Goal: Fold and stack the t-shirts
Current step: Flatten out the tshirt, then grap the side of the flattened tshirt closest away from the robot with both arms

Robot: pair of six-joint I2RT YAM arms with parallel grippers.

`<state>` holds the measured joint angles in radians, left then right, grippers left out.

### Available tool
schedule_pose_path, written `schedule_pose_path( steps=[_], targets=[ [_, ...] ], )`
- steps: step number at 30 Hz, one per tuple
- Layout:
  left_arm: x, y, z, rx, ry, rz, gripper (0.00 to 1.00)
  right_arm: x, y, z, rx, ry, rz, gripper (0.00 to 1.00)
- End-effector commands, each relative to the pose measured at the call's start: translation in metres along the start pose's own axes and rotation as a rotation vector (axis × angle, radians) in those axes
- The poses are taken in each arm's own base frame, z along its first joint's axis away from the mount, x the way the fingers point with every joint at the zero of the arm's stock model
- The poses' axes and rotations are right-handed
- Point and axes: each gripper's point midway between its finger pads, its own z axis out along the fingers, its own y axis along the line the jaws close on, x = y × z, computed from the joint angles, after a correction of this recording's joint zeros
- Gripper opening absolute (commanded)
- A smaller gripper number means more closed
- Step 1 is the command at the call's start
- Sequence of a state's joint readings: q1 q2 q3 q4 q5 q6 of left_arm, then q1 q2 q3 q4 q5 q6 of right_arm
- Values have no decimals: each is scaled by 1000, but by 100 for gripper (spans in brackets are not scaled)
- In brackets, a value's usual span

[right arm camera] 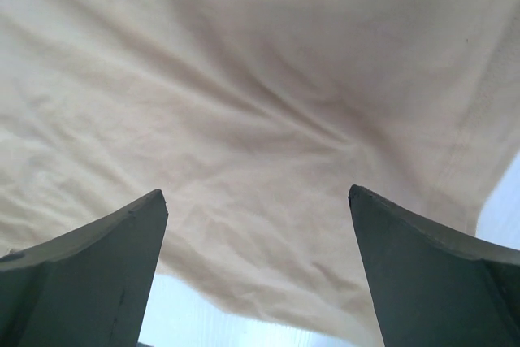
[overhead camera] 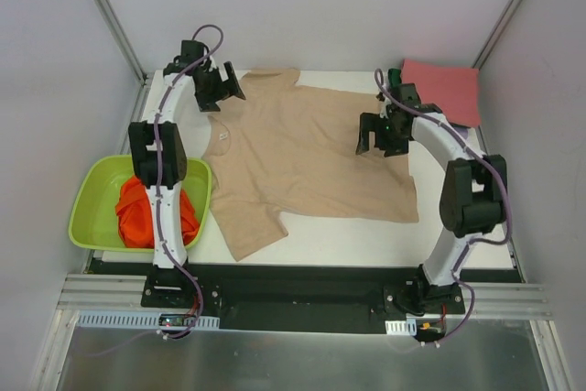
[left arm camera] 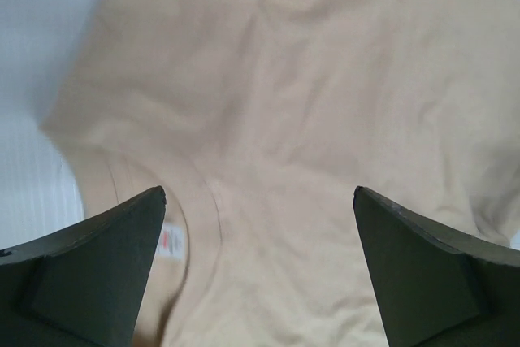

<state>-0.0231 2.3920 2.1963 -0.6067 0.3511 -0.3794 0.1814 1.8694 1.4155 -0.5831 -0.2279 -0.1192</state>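
Note:
A beige t-shirt [overhead camera: 307, 157] lies spread flat on the white table [overhead camera: 366, 244], collar to the left. My left gripper [overhead camera: 222, 89] hovers open above its far-left shoulder; in the left wrist view the beige cloth [left arm camera: 292, 119] and its collar tag [left arm camera: 170, 238] lie below the gripper [left arm camera: 260, 193]. My right gripper [overhead camera: 380, 135] hangs open over the shirt's right hem, whose cloth [right arm camera: 268, 95] fills the right wrist view under the gripper [right arm camera: 258, 194]. A folded pinkish-red t-shirt [overhead camera: 446, 89] lies at the back right. An orange t-shirt [overhead camera: 137, 212] is bunched in the basin.
A lime-green plastic basin [overhead camera: 96, 190] sits on the table's front-left corner, partly hidden by my left arm. Metal frame posts rise at the back left and back right corners. Grey walls close in on both sides.

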Motion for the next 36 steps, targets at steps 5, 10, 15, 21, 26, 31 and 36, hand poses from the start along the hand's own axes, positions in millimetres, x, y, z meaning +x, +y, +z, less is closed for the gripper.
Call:
schedule_pose_path(
  steps=[5,10,15,21,26,31,36],
  targets=[
    [81,-71,-134,-38,-70,134,99,51,8,-78,75,-198,28,96],
    [193,-58,-163,-145,-22,107,99,81,-3,-106,89,-383,123,96],
    [294,-26,-185,-178,29,68,94,95,-31,-119,156,-559,216,96],
    [380,-1,-194,-140,154,-7,75,102,-42,-126,189,-600,204,96],
    [412,36,-184,-283,215,-35,66,107,-43,-116,191,-552,197,96],
    [418,37,-179,-325,269,-1,56,111,-46,-109,205,-509,199,96],
    [429,45,-176,-363,331,46,53,111,-51,-106,233,-495,203,96]
  ],
)
